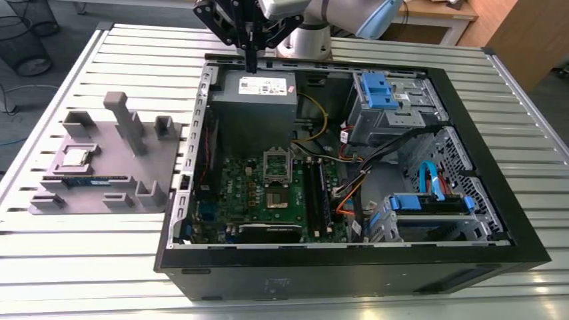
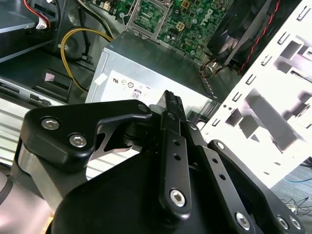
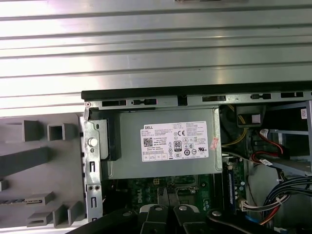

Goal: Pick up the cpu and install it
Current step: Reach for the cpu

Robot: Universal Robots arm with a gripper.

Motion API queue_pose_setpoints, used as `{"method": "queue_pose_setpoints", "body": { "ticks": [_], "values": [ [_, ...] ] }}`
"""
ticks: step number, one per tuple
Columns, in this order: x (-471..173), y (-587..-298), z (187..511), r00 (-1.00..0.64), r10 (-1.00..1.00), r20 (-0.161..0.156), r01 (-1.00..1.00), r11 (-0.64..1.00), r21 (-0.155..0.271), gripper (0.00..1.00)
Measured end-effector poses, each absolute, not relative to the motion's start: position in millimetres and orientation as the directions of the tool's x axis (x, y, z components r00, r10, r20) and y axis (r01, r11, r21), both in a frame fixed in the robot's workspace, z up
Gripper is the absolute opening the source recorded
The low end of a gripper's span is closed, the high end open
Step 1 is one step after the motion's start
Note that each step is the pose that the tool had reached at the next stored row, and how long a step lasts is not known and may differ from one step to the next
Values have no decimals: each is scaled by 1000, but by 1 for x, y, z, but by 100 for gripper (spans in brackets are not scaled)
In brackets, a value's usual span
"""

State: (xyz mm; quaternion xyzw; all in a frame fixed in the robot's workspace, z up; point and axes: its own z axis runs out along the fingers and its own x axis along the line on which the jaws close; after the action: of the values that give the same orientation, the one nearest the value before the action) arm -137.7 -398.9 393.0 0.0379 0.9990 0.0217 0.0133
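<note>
The cpu, a small square chip with a shiny metal top, lies flat on the grey tray at the exterior view's left, beside the open computer case. My gripper hangs shut and holds nothing, over the far rim of the case above the grey power supply. It is well away from the cpu. In the second wrist view the gripper shows its two fingers pressed together. The motherboard's socket sits open in the middle of the green board.
A thin blue-green memory stick lies on the tray near the cpu, among upright grey posts. Cables, blue drive bays and the case walls crowd the inside. The slatted metal table surrounds everything.
</note>
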Motion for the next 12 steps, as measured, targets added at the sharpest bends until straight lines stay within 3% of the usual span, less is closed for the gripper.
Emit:
{"method": "queue_pose_setpoints", "body": {
  "ticks": [12],
  "values": [
    [-140,-399,393,-997,76,-25,75,996,44,11]
  ]
}}
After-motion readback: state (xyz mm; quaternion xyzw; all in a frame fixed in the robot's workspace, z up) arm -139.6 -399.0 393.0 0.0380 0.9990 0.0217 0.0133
